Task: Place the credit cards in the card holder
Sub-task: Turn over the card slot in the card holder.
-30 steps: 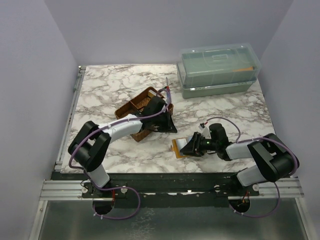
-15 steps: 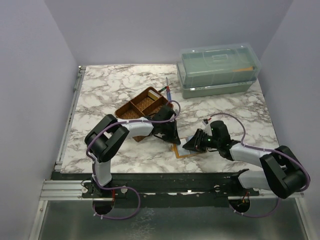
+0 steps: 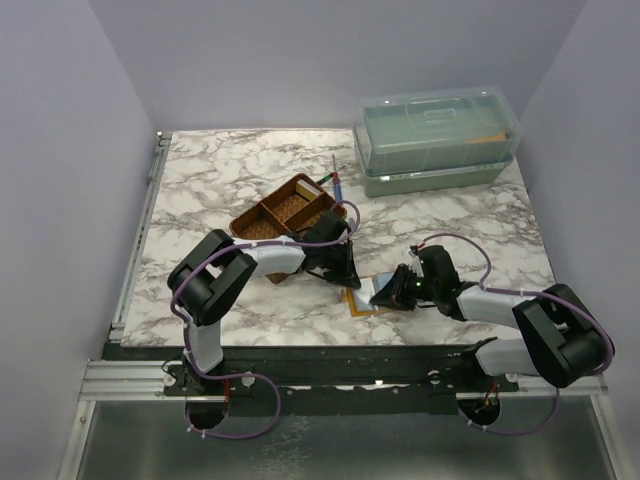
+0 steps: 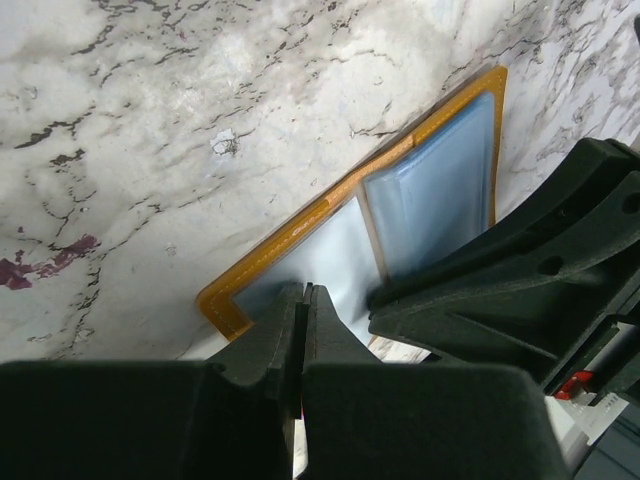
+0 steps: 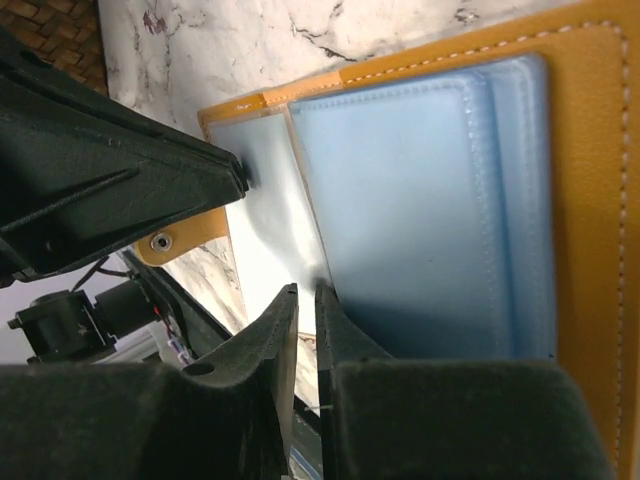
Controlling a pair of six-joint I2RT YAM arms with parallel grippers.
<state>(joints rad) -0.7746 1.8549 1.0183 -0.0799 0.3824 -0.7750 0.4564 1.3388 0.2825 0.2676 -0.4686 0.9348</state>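
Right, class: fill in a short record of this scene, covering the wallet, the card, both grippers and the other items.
card holder: open flat on table, inner face up
credit card: pale, lying on holder's inner face
left gripper: shut, tips at the card
right gripper: jaws nearly together at card's edge; grip unclear
also present: brown tray, lidded green box
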